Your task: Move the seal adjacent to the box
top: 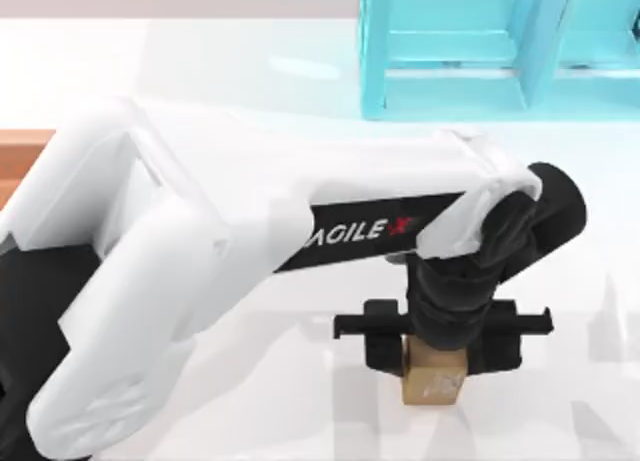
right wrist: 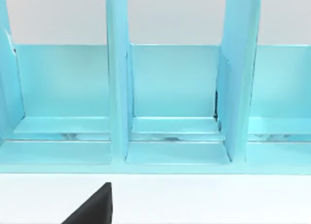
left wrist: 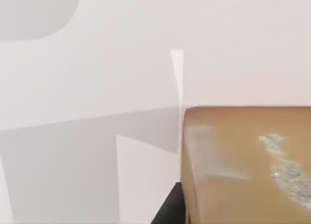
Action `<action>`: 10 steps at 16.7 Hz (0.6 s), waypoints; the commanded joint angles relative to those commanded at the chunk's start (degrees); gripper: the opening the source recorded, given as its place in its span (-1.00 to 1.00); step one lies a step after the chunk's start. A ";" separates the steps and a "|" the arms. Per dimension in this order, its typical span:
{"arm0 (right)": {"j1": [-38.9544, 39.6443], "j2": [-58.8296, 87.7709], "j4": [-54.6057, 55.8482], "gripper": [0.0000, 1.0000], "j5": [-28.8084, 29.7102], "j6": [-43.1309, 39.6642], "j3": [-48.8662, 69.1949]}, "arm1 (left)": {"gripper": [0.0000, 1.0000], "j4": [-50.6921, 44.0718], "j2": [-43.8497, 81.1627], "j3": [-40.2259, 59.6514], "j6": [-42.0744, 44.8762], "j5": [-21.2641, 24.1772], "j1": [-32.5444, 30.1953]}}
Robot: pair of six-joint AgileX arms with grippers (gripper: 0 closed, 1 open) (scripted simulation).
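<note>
White tabletop [top: 250,401], near edge: left gripper [top: 437,353] clamps the seal [top: 433,386]; next, carry toward the box [top: 20,156].

My left arm [top: 200,271] stretches rightward across the table, its gripper [top: 440,366] pointing straight down.

Bright, even light is washing the white table [top: 250,81]; soft grey shadows are falling across the lower frame, and pale glare is glinting at upper centre.
</note>
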 joint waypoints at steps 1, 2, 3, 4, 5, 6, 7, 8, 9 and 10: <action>0.00 0.00 0.00 1.00 0.00 0.00 0.00 | -0.81 0.00 0.00 0.00 0.00 0.00 0.00; 0.00 0.00 0.00 1.00 0.00 0.00 0.00 | -0.96 0.00 0.00 0.00 0.00 0.00 0.00; 0.00 0.00 0.00 1.00 0.00 0.00 0.00 | -1.00 0.00 0.00 0.00 0.00 0.00 0.00; 0.00 0.00 0.00 1.00 0.00 0.00 0.00 | -1.00 0.00 0.00 0.00 0.00 0.00 0.00; 0.00 0.00 0.00 1.00 0.00 0.00 0.00 | -1.00 0.00 0.00 0.00 0.00 0.00 0.00; 0.00 0.00 0.00 1.00 0.00 0.00 0.00 | -1.00 0.00 0.00 0.00 0.00 0.00 0.00; 0.00 0.00 0.00 1.00 0.00 0.00 0.00 | -1.00 0.00 0.00 0.00 0.00 0.00 0.00; 0.00 0.00 0.00 1.00 0.00 0.00 0.00 | -1.00 0.00 0.00 0.00 0.00 0.00 0.00; 0.00 0.00 0.00 1.00 0.00 0.00 0.00 | -1.00 0.00 0.00 0.00 0.00 0.00 0.00; 0.00 0.00 0.00 1.00 0.00 0.00 0.00 | -1.00 0.00 0.00 0.00 0.00 0.00 0.00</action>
